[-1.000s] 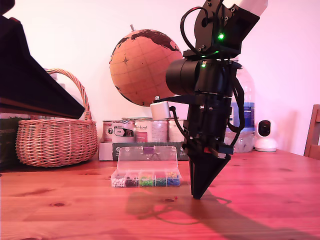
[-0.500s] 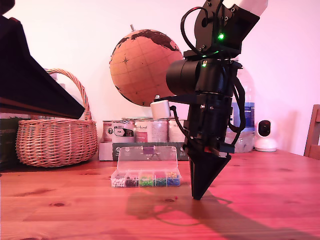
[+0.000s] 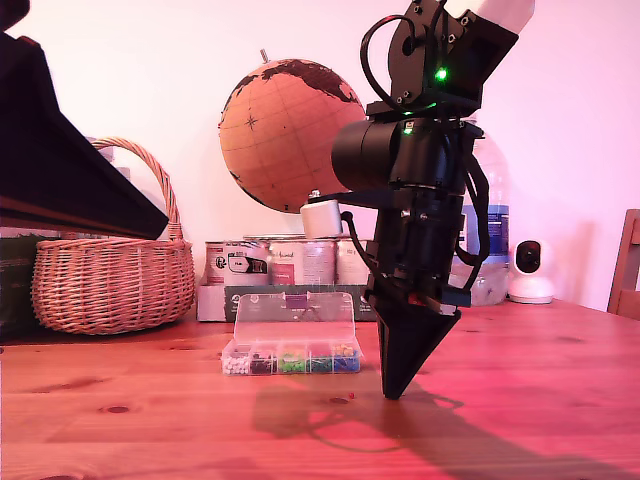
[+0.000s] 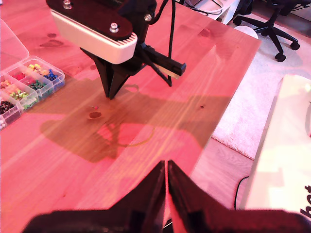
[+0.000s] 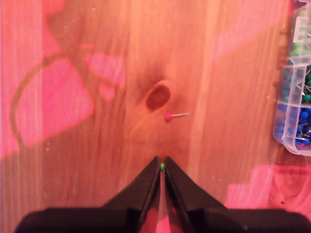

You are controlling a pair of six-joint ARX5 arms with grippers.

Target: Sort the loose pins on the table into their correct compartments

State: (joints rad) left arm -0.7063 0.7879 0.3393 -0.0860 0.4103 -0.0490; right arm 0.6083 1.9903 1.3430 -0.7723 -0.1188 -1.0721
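My second hand (image 5: 162, 166) points straight down at the reddish-brown pine plank counter (image 5: 97, 145), its two black fingers clenched on a tiny green-headed pin (image 5: 162, 166) caught right at the tips; only the green head shows between them. In the exterior view the same hand (image 3: 392, 392) stands with its tips at the counter surface, whether touching it or just above I cannot tell.

Just ahead of those fingertips a second loose pin with a pink head and bare metal shaft (image 5: 174, 115) lies flat on the wood, beside a dark oval knot (image 5: 158, 97). Farther off to one side of the hand sits the small clear plastic organiser box of compartments (image 5: 296, 97), its nearest cells holding green and blue pins; the exterior view shows its hinged clear lid (image 3: 293, 318) standing open.

My first hand (image 4: 166, 172) hangs well above the counter and away from the box, its dark fingers pressed together with nothing between them, looking across at the other arm.
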